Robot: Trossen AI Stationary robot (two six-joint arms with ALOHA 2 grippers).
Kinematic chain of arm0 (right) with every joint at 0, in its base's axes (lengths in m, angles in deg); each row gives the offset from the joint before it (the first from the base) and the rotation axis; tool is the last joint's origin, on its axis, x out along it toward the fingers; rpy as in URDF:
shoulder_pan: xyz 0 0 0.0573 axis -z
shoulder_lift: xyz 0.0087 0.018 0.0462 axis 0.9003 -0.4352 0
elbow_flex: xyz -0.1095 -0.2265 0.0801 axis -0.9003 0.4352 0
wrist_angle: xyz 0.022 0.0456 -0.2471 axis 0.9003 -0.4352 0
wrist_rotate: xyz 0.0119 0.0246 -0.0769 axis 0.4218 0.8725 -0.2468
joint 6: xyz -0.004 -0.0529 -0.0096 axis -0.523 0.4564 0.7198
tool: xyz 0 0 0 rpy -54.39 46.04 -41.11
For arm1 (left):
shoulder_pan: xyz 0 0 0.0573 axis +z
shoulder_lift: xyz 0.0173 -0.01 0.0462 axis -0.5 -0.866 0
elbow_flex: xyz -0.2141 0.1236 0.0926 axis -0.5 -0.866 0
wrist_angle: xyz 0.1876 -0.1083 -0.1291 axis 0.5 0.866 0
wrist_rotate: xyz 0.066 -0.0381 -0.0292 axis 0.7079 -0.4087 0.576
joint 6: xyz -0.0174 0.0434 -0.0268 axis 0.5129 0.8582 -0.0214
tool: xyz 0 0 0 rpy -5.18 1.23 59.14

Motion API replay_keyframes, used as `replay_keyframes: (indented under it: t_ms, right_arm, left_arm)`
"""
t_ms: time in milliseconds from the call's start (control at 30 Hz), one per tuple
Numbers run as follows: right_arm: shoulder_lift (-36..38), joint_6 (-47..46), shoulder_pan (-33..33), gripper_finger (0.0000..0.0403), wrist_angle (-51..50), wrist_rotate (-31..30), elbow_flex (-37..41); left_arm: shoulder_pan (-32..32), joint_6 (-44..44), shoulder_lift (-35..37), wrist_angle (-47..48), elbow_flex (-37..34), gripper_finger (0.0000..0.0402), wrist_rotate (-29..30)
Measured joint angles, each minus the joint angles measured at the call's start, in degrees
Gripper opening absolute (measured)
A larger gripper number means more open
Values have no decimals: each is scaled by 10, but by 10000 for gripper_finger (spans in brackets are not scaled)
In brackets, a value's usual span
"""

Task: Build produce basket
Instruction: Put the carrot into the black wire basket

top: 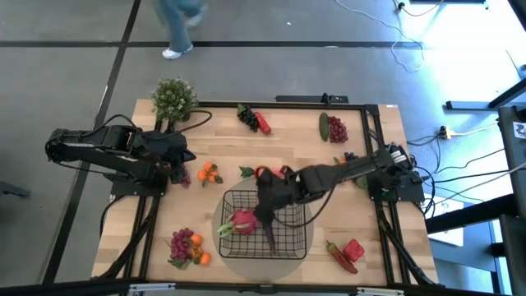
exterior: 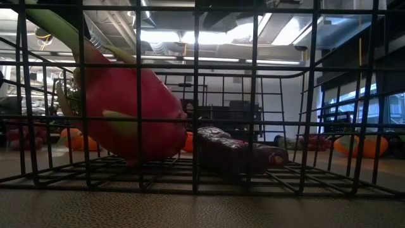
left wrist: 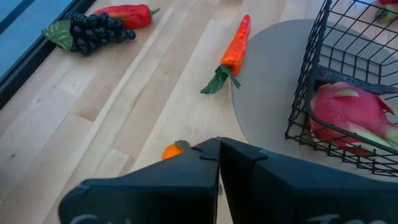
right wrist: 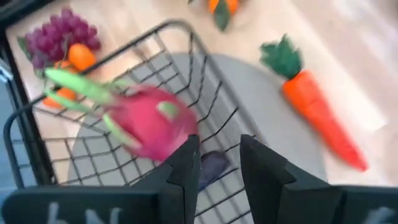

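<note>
- Directly beneath the right gripper (right wrist: 221, 142), inside the basket (top: 306, 224): fingers spread a little, pinching nothing, hanging over the mesh floor.
- Just below that gap, lying flat on the basket floor: the dark eggplant (exterior: 231, 152), apart from the fingers and apparently already placed.
- Beside the eggplant, towards the left arm's side: the pink dragon fruit (exterior: 133, 114), leaning against the basket wall with green leaves poking upward.
- Just beyond the basket's far rim, on the bare table: the carrot (right wrist: 320, 115), probably the next piece to fetch.
  - Outside the wire, near it but not touching.
  - Long axis running roughly along that rim, leaves pointing to the left arm's side, tip to the right arm's side.
  - Nearer the right gripper than the left, so likely a short lift over the rim and a turn of the wrist to close across the body, not along it.
- Farther out on the left arm's side: the left gripper (left wrist: 219, 144), fingers pressed together and empty, waiting near the oranges (top: 209, 173).
- Farthest, along the table's back edge: black grapes (top: 246, 115) with a red pepper (top: 262, 124), well apart from both grippers and not yet in the basket.
</note>
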Motion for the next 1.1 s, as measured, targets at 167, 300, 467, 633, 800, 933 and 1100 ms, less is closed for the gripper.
replay_keyframes:
  t_ms: [167, 300, 467, 633, 800, 933, 1100]
  right_arm:
    - [21, 57, 35, 100, -35, 10, 0]
    - [33, 145, 73, 100, -74, 36, 0]
    - [34, 283, 140, 100, -119, 133, 0]
    - [29, 424, 208, 100, -129, 208, 0]
    - [20, 516, 243, 100, -151, 264, 9]
    - [18, 540, 250, 100, -143, 266, 59]
    - [17, 537, 257, 100, -51, 257, 150]
  left_arm:
    - [0, 0, 0, 1, 0, 0, 0]
    - [0, -5, -1, 2, 0, 0, 15]
    - [1, -14, 0, 3, 0, 0, 62]
    - [1, -14, 0, 3, 0, 0, 88]
    - [1, -15, 0, 3, 0, 0, 91]
    - [1, -15, 0, 3, 0, 0, 91]
    - [1, -34, 0, 0, 0, 0, 91]
